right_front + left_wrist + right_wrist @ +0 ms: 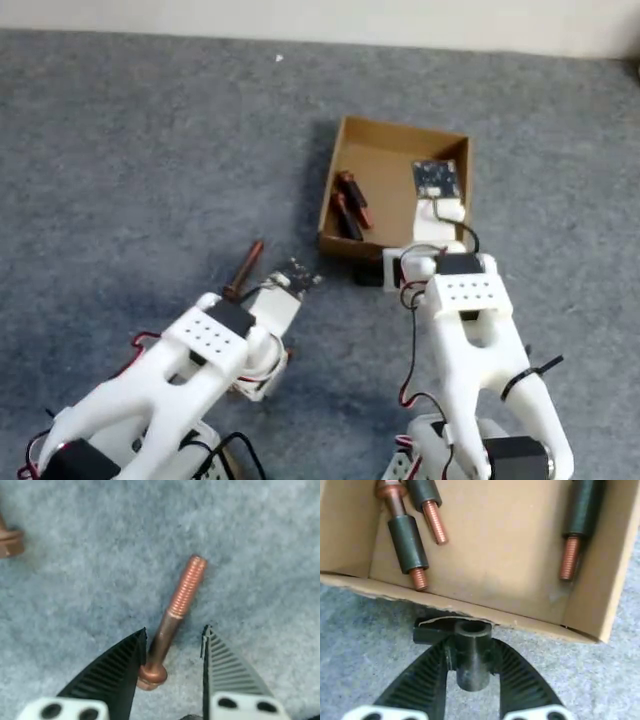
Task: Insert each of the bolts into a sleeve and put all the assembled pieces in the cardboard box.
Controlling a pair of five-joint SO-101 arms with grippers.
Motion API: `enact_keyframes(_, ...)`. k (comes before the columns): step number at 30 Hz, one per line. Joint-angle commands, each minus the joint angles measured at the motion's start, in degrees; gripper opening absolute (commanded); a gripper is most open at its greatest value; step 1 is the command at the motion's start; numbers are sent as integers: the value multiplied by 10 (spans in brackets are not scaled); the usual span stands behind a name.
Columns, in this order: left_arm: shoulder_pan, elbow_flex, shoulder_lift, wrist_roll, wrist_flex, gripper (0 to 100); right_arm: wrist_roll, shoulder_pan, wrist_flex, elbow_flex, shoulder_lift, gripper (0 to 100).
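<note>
— Copper-coloured threaded metal bolt: which way does it lie from the left gripper?

— Directly between its spread black ribbed jaws, lying on the grey carpeted table. It is not pinched. The long axis runs away from the wrist at a slight slant, with the flanged head back beside one finger and the threaded end pointing outward. I'd judge the jaws would close across the smooth shank.

— And the other arm?

— Well apart from that bolt, so the left arm is clearly nearer. The right gripper is pressed onto a short black tubular sleeve. The sleeve's open end faces away from the wrist, and it sits just outside the near wall of the brown cardboard box.

— Anything boxed already?

— Three sleeved bolts lie inside. Another loose copper bolt head sits on the table, away from the left jaws.

— Any brand, label or writing?

— None that I can read on the box, the bolts or the sleeve.
</note>
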Motion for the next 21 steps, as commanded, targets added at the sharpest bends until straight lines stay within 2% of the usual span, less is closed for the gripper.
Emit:
enact_keyframes(1,4,-22,12,-4,-18,155,-2,8,-16,-1,-23,7)
enact_keyframes(4,3,-19,26,-4,-56,17,-2,8,-16,-1,-23,7)
enact_keyframes(5,2,-12,32,-4,-72,0,-2,8,-16,-1,-23,7)
enact_keyframes(6,-3,-9,34,-4,-84,22,-2,8,-16,-1,-23,7)
enact_keyframes(13,-50,-31,36,4,-84,6,-2,8,-16,-1,-23,7)
enact_keyframes(16,-94,-77,36,74,-84,6,-2,8,-16,-1,-23,7)
enact_keyframes(21,-170,-175,37,277,-41,6,-2,8,-16,-2,-23,7)
